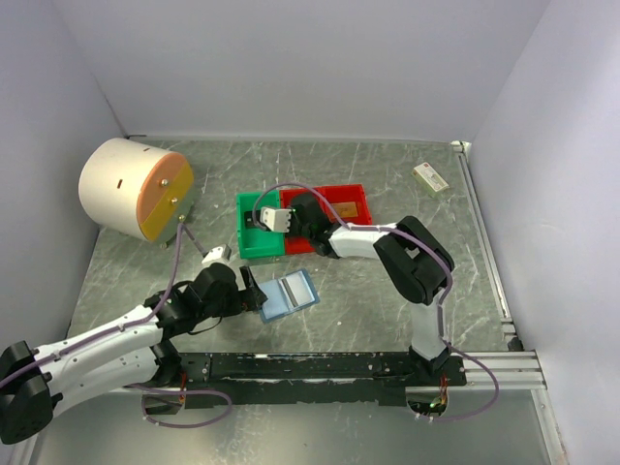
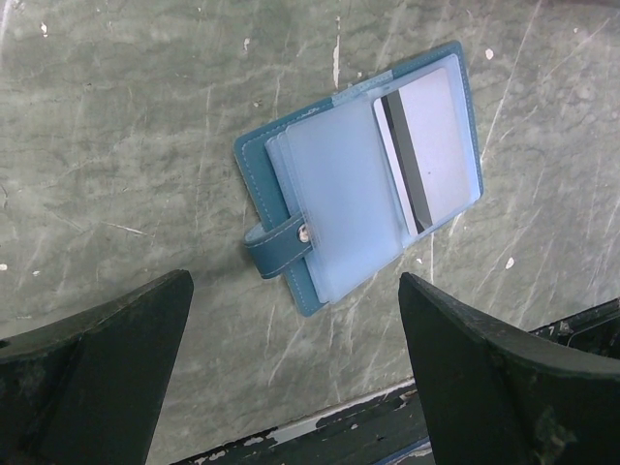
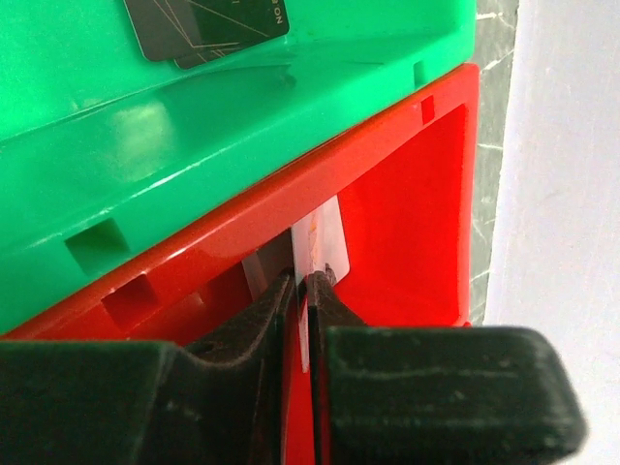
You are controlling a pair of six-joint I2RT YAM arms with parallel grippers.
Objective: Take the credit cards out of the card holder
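The blue card holder (image 1: 289, 294) lies open on the table, and shows in the left wrist view (image 2: 291, 165) with frosted sleeves. One credit card (image 2: 426, 155) with a black stripe sits in its right sleeve. My left gripper (image 1: 254, 291) is open and empty just left of the holder; in its own view (image 2: 291, 387) the jaws stand wide apart on the near side of the holder. My right gripper (image 1: 302, 215) is over the red bin (image 1: 360, 194), shut on a white credit card (image 3: 325, 237) held on edge (image 3: 308, 286). Dark cards (image 3: 208, 24) lie in the green bin (image 3: 242, 126).
The green bin (image 1: 250, 242) and the red bin stand side by side at mid table. An orange card (image 1: 347, 208) lies in the red bin. A white and orange cylinder (image 1: 136, 189) stands far left. A small cream box (image 1: 430, 176) lies far right. A black rail (image 1: 320, 366) runs along the near edge.
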